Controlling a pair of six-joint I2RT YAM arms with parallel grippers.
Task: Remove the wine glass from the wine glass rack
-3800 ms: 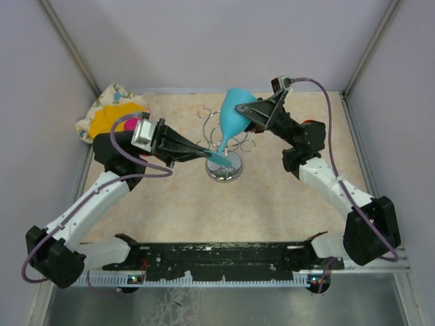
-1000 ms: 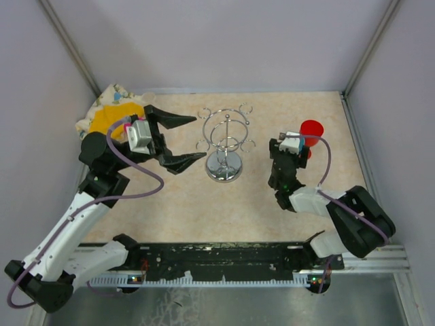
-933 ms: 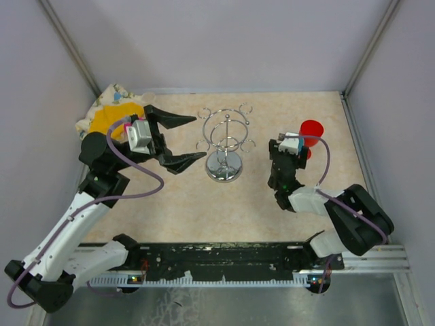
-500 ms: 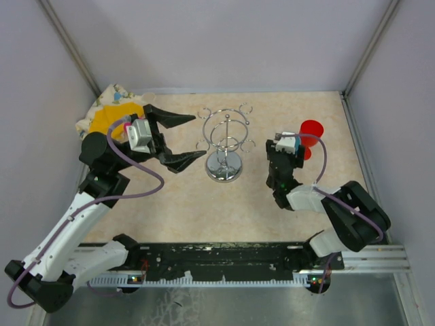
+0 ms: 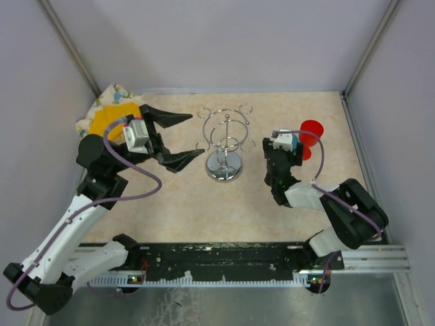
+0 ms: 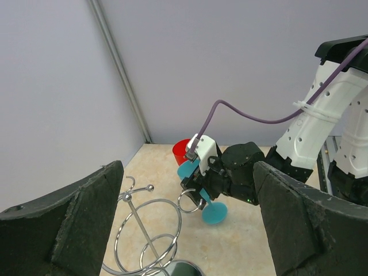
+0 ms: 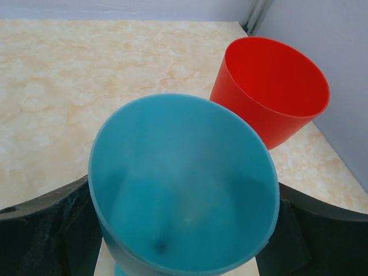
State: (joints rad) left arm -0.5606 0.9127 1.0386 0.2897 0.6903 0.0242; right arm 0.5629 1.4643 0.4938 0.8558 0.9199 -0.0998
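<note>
The wine glass rack (image 5: 225,139), a chrome wire stand on a round base, stands mid-table with nothing hanging on it; its loops also show low in the left wrist view (image 6: 144,230). The blue wine glass (image 7: 184,184) is off the rack, to its right, next to a red cup. Its bowl sits between my right gripper's (image 7: 184,192) fingers (image 7: 52,230), which press both sides. From the left wrist view the glass (image 6: 214,213) tilts, its foot low over the table. My left gripper (image 5: 197,135) hangs open and empty, left of the rack.
A red cup (image 5: 311,129) stands at the right, just behind the wine glass. A yellow patterned cloth (image 5: 109,112) lies in the far left corner. Grey walls close off the back and both sides of the table.
Since the earliest frame the wine glass has left my left gripper and gone right with my right gripper. Over the last second that arm edged left and the left gripper barely shifted.
</note>
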